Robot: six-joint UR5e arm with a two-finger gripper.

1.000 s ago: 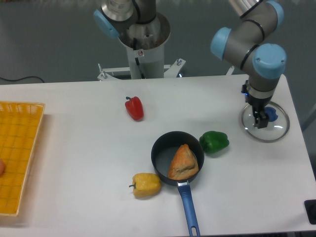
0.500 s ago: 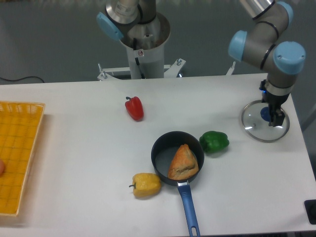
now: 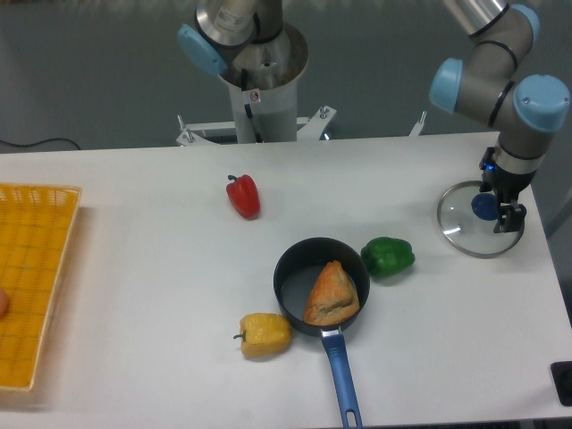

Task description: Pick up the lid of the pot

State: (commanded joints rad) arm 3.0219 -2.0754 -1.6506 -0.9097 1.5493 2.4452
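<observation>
Seemingly, the pot lid (image 3: pixel 464 225) lies beneath the fingers (image 3: pixel 511 215), blue knob (image 3: pixel 484 206) beside.

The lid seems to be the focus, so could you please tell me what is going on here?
The robot arm is at the lid, which it is meant to pick up. Its end effector is over the lid's right part in the picture, close beside the blue knob. The lid appears to lie flat on the table, not yet lifted. Whether the end effector touches or grips it, I cannot tell from this view.
</observation>
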